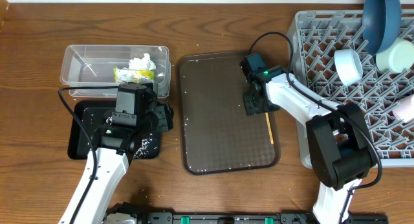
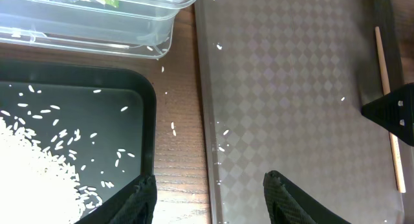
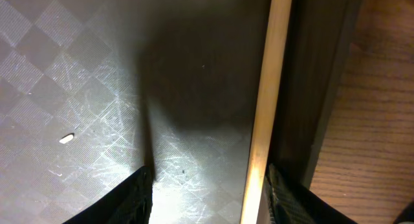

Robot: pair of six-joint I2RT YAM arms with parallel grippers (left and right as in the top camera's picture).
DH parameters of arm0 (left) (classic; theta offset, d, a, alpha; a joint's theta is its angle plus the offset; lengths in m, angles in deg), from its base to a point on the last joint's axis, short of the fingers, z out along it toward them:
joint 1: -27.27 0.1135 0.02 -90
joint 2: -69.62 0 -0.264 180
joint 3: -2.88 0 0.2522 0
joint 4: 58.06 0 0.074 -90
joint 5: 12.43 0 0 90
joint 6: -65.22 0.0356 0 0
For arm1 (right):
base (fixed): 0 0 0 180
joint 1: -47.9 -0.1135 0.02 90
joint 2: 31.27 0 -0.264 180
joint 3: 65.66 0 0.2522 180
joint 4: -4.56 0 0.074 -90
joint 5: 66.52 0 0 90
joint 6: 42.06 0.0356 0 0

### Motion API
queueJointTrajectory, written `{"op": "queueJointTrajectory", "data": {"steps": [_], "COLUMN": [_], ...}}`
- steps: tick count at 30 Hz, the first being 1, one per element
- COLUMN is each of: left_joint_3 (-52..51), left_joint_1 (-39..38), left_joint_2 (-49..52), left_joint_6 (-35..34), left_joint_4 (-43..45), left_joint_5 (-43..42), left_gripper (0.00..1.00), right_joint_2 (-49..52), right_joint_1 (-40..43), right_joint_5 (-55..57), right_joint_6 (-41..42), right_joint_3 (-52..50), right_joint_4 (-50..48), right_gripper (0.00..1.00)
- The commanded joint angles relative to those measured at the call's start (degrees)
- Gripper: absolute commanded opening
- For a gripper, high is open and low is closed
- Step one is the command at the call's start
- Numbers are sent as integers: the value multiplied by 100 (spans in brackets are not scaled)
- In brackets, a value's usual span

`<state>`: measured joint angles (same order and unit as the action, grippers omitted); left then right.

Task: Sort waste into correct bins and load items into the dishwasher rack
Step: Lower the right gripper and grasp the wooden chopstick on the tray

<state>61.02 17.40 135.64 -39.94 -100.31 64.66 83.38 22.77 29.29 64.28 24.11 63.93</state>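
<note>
- Left gripper (image 2: 210,199): jaws wide, empty, over the worktop (image 2: 184,175) strip between black tray (image 2: 136,133) and brown serving tray (image 1: 220,140).
- Rice grains (image 2: 32,169) heaped in the black tray, which the arm largely hides overhead.
- Right gripper (image 3: 208,185): jaws wide astride the chopstick (image 3: 264,120) by the serving tray's rim; one end hidden.
- Clear tub (image 1: 84,62) holds wrapper (image 1: 131,74), tissue (image 1: 141,60).
- Rack (image 1: 310,30) holds blue plate (image 1: 381,17), white bowl (image 1: 349,67), mint bowl (image 1: 396,56); pink cup (image 1: 406,107) cut off.

Middle of the brown tray (image 1: 213,120) is wide open, loads of room to come down. The chopstick (image 3: 265,107) sits tight along the tray's right wall, barely any gap that side, and the rack (image 1: 317,56) crowds just beyond.
</note>
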Motion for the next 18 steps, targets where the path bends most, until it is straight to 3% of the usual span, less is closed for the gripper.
{"op": "queueJointTrajectory", "data": {"steps": [1,6,10,16,18], "left_joint_3": [31,31,31,31,31], "left_joint_1": [-13,-13,-13,-13,-13], "left_joint_2": [22,22,22,22,22], "left_joint_6": [50,50,50,50,50], "left_joint_4": [-17,-17,-17,-17,-17], "left_joint_5": [57,57,57,57,57], "left_gripper": [56,56,56,56,56], "right_joint_2": [96,98,98,98,98], "right_joint_1": [-42,-44,-46,-46,-44], "right_joint_5": [66,-428,-608,-605,-605], "right_joint_6": [103,101,105,190,188], "right_joint_3": [-59,-173,-404,-691,-702], "right_joint_4": [24,7,-129,-378,-413], "right_gripper": [56,52,35,18,17]}}
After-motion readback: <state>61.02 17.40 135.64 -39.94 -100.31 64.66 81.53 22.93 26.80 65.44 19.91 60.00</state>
